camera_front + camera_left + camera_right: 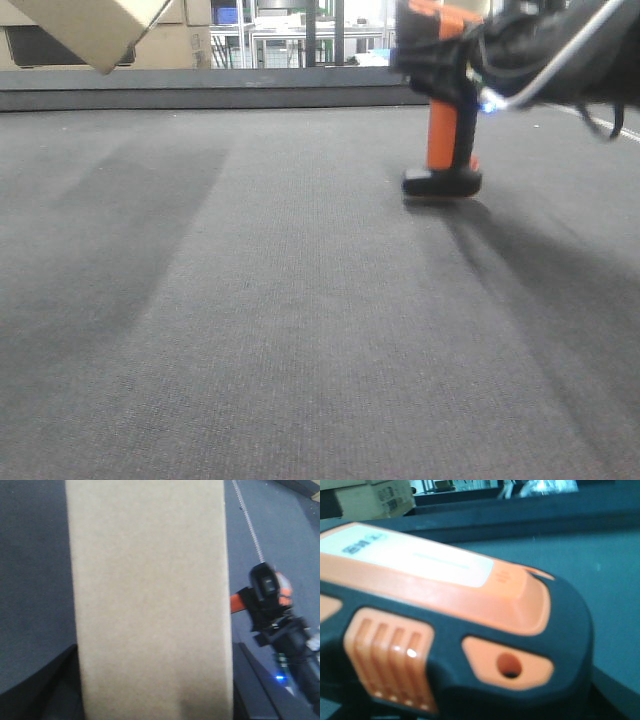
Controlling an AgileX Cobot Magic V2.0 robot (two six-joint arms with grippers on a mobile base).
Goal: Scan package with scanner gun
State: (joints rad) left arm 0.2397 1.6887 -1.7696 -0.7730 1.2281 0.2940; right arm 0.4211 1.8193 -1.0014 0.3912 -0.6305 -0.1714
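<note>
Your package [85, 30] held aloft, scanner gun [443, 130] on the mat [300, 330]
Your left gripper [156, 655] is clamped on the tan package, raised well left of the scanner gun, which stands on its foot; your right gripper [490, 55] is at its head, fingers hidden, so you cannot tell their state

- Package [150, 600]: plain tan cardboard box; held up off the grey mat [300, 330], tilted, one corner pointing down; a broad bare face fills the left wrist view
- Scanner gun [443, 130]: black body, orange stem and top stripe; upright, right of the package; flat black foot down at the mat, contact unclear
</note>
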